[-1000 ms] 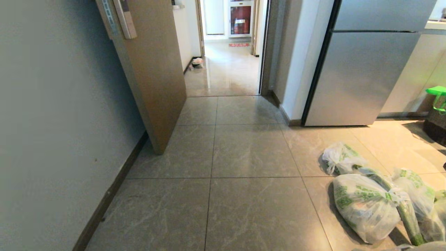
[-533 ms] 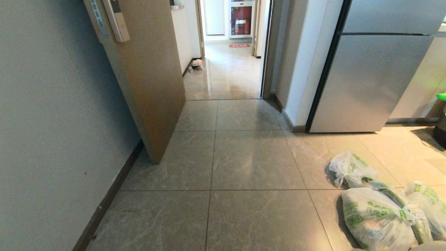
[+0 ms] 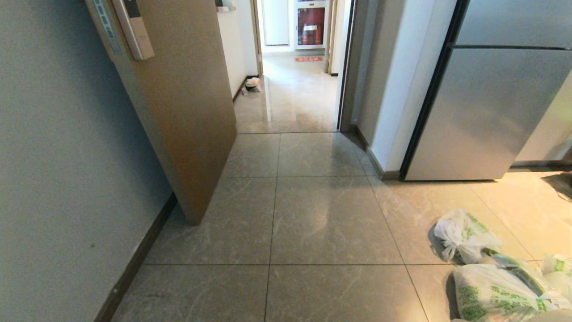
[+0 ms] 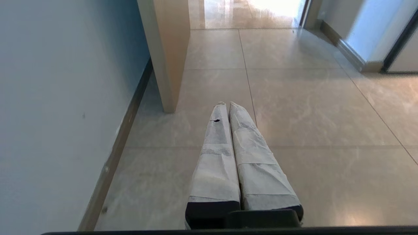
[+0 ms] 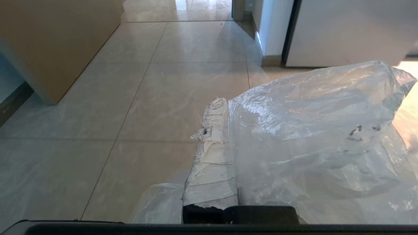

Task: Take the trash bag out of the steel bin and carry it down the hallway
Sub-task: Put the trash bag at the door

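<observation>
Head view has shifted since a second ago: the grocery bags [image 3: 487,268] sit lower and further right in frame, the open door [image 3: 178,112] and fridge [image 3: 496,112] loom larger. Camera moved, not the items. Hallway [image 3: 290,94] lies straight ahead past the doorway, glossy tile. Trash bag [image 5: 313,137]: thin, clear, crinkled, a few dark specks showing; it drapes over one side of the right gripper [image 5: 225,101], whose taped fingers [image 5: 214,156] are fully closed on the film. Left gripper [image 4: 227,103]: fingers pressed together, empty, above floor tile [image 4: 310,107].
</observation>
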